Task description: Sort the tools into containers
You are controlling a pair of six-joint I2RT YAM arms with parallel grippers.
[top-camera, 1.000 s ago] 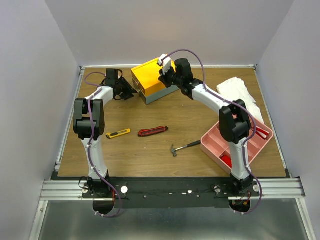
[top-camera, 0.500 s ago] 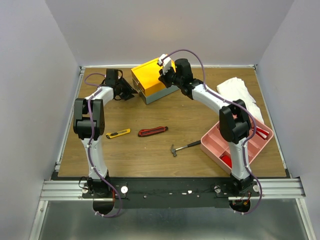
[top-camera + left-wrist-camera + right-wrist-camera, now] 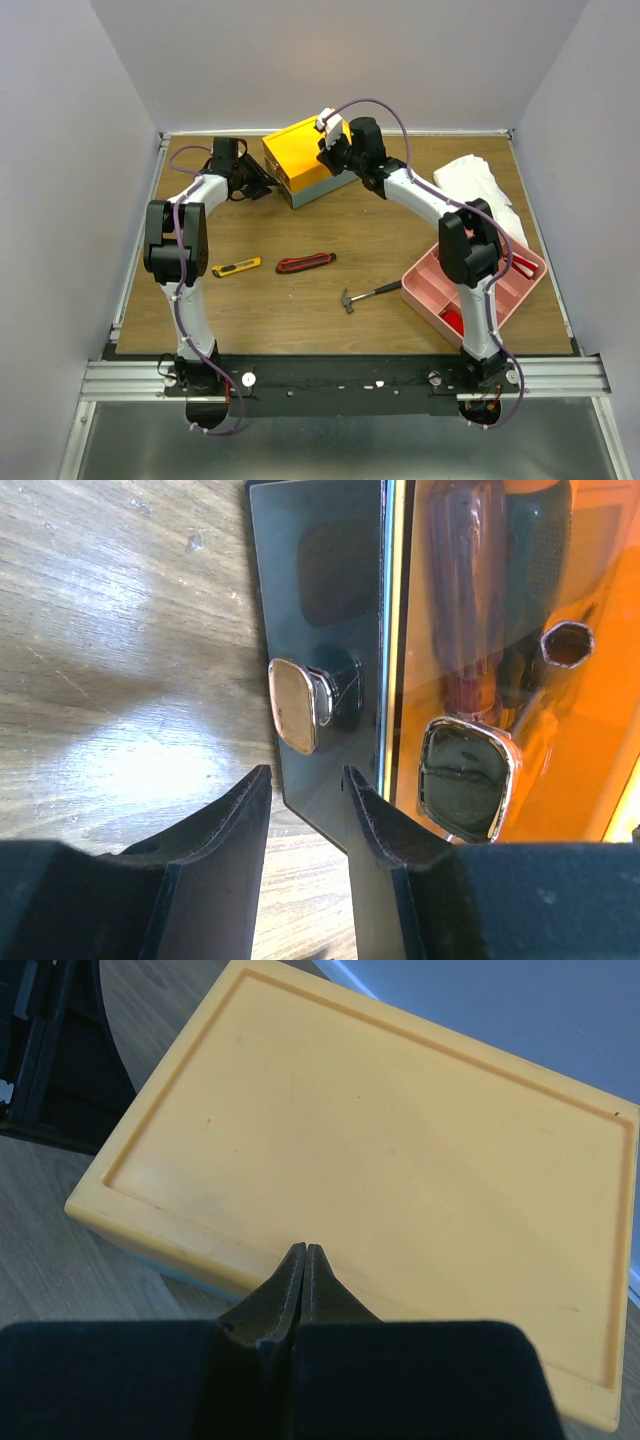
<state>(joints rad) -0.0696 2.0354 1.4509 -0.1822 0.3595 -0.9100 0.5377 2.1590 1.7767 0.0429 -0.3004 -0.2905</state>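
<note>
Nearest the bases, well back from both pincers, the black-handled hammer lies just beside the pink tray, with the red utility knife and the yellow utility knife further left. Farther out, the left pincer stands spread, its fingers apart just short of the silver knob on a drawer of the yellow-topped box. A screwdriver shows through the clear plastic beyond the knob. The right pincer is pressed together, its tips over the near edge of the box's yellow top.
</note>
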